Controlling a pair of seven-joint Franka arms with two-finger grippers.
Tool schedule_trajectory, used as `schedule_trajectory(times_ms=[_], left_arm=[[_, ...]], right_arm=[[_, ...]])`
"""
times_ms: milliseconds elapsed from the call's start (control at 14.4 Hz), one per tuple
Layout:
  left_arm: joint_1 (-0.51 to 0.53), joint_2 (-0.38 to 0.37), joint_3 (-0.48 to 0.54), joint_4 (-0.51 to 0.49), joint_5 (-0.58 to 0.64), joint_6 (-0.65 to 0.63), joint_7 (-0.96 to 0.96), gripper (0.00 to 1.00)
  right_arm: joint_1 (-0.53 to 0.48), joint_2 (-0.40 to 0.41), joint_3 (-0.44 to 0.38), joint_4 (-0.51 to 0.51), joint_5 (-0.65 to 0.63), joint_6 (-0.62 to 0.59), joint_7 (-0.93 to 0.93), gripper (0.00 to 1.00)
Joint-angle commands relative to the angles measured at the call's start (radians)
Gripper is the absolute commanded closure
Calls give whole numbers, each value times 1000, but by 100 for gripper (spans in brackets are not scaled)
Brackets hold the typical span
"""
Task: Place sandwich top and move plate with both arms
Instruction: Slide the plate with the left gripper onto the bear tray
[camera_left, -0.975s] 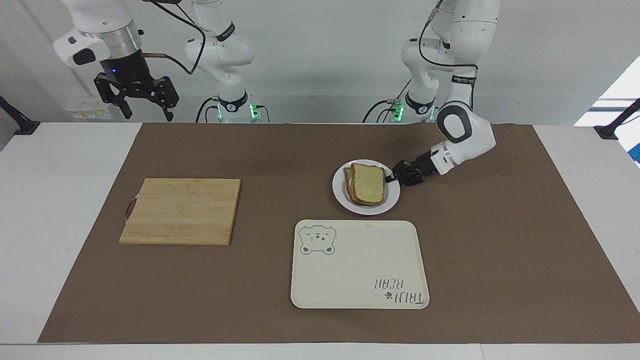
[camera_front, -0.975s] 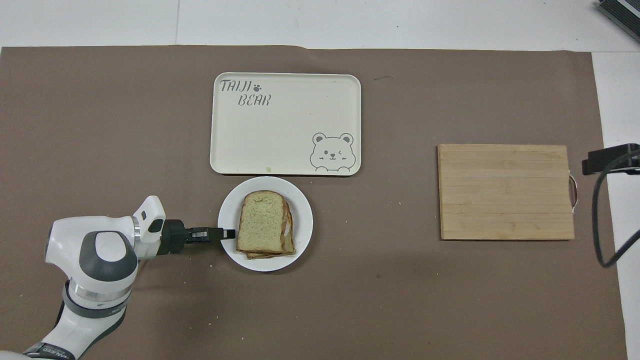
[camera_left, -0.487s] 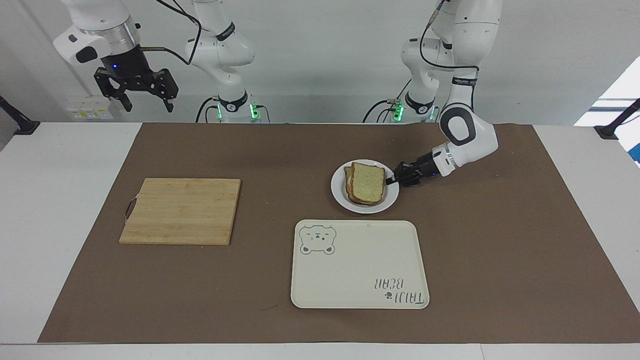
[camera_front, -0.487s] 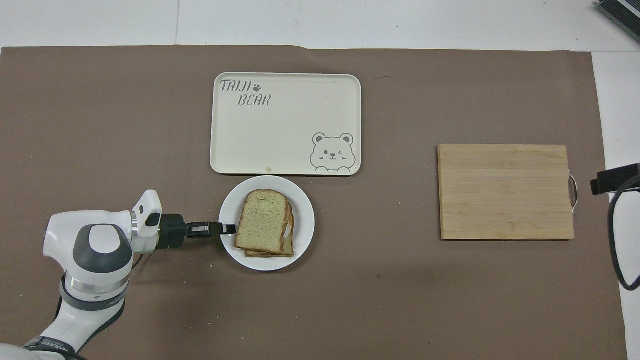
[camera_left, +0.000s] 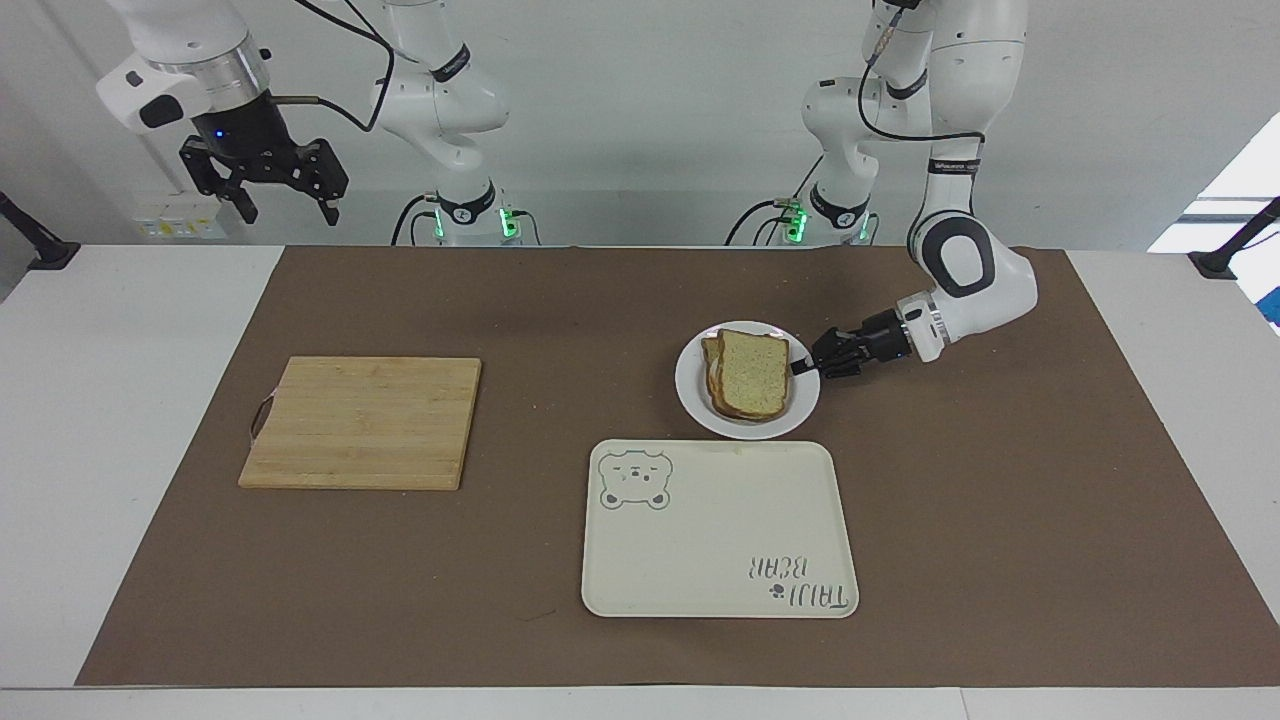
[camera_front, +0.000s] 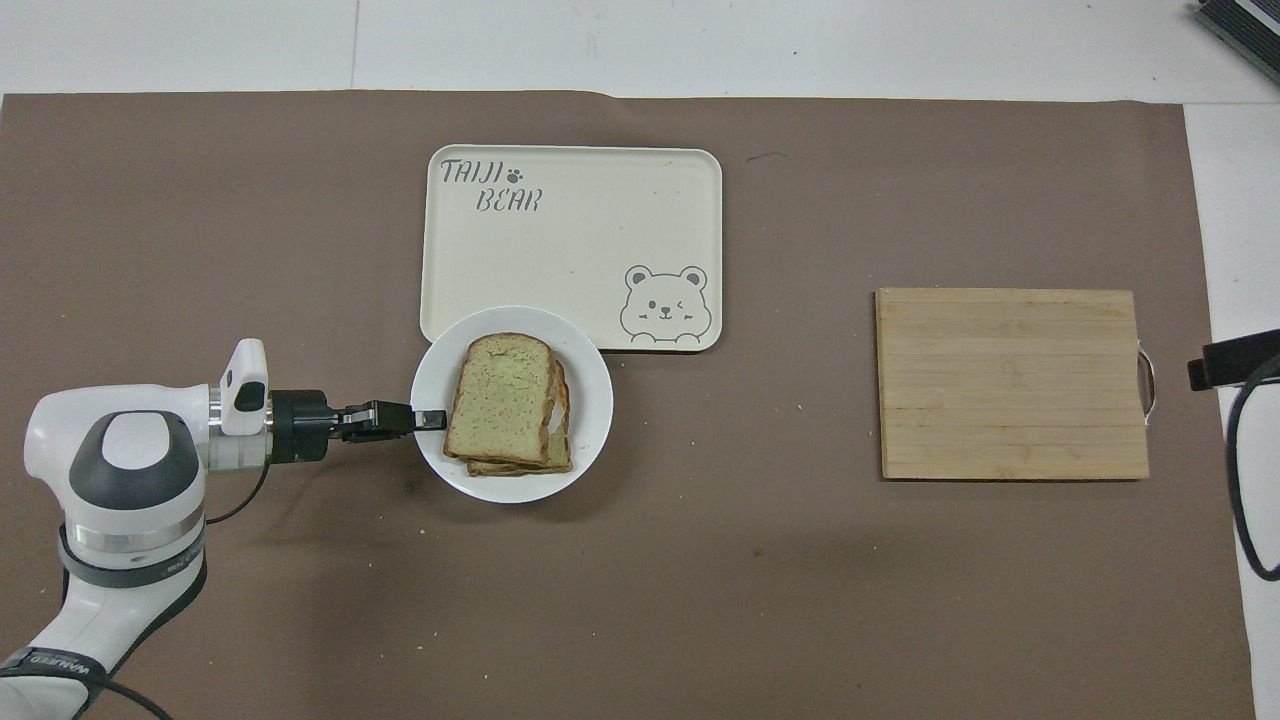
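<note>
The sandwich top (camera_left: 752, 373) lies on the stacked slices on the white plate (camera_left: 689, 392). My left gripper (camera_left: 800, 367) is shut on the plate's rim at the side toward the left arm's end of the table. In the overhead view the sandwich top (camera_front: 498, 398) sits on the plate (camera_front: 590, 400), the left gripper (camera_front: 432, 419) pinches the rim, and the plate's farther edge overlaps the tray's near edge. My right gripper (camera_left: 265, 185) is open and empty, raised high over the right arm's end of the table, where the arm waits.
The cream bear tray (camera_left: 720, 540) lies just farther from the robots than the plate; it also shows in the overhead view (camera_front: 570, 240). A wooden cutting board (camera_left: 360, 422) lies toward the right arm's end, also in the overhead view (camera_front: 1010, 385). Brown mat covers the table.
My left gripper has moved the plate with the sandwich toward the left arm's end and toward the tray; its edge now overlaps the tray. The right gripper has shifted slightly, at the same height.
</note>
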Motion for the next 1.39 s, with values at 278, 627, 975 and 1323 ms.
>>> schedule_trajectory(times_ms=[278, 627, 975, 1323], left_arm=[[29, 177, -17, 321, 57, -50, -222, 100], [29, 290, -97, 479, 59, 55, -364, 100], [18, 413, -152, 568, 59, 186, -362, 100], [11, 450, -167, 608, 59, 235, -367, 22]], right_arm=[[-11, -31, 5, -47, 30, 34, -12, 0], [-7, -31, 4, -47, 29, 34, -12, 0], [-1, -31, 8, -47, 29, 34, -9, 0], [-3, -31, 7, -47, 29, 40, -10, 0]])
